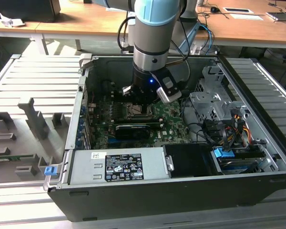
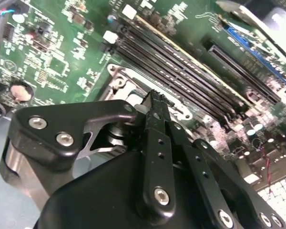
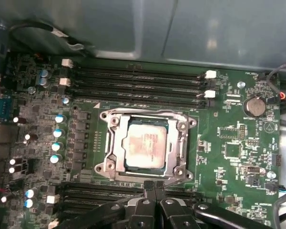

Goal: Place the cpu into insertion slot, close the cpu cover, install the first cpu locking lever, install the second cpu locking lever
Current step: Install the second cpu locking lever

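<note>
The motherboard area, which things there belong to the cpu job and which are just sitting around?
Job:
- cpu, seated in the socket
- cpu cover, closed around it
- gripper, at the socket's edge, fingers together

Just there:
- memory slots
- coin battery
- power supply
- black card
- drive cage

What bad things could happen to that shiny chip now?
The cpu sits in its socket with the cpu cover down around it. The fingers hang close to the cover's edge, so a slip might scrape the motherboard or knock the memory slots nearby.
</note>
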Robot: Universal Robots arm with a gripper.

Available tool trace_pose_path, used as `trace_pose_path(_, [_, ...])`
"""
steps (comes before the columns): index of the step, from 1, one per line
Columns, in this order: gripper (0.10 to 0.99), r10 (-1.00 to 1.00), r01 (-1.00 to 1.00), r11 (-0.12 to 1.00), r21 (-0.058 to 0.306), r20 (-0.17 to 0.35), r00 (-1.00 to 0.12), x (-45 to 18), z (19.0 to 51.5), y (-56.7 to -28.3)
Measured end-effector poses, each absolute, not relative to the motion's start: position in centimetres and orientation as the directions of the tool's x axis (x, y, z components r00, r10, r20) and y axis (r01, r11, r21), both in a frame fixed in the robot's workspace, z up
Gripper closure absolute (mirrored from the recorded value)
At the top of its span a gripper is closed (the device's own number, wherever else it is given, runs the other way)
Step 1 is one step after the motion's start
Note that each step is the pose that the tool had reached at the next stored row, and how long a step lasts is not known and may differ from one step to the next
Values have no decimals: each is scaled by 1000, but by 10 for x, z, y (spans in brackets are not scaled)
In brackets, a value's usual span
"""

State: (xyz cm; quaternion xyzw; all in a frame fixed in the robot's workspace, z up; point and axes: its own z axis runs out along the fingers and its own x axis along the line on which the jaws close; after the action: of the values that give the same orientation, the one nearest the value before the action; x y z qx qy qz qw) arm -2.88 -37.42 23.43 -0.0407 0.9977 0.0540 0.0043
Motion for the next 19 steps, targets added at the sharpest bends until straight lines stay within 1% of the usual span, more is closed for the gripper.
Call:
trace_pose_path(5, [980,-81,-81,991,107,-13,-997,-47,231,-376])
trace_pose_path(10, [980,-81,-81,991,107,-12,-997,-48,220,-376])
trace_pose_path(14, [980,-80,-81,990,113,-13,-997,-56,219,-380])
trace_pose_path(15, [980,-80,-81,990,116,-13,-997,-58,218,-380])
trace_pose_path(19, [980,-84,-85,984,158,-17,-996,-69,217,-382])
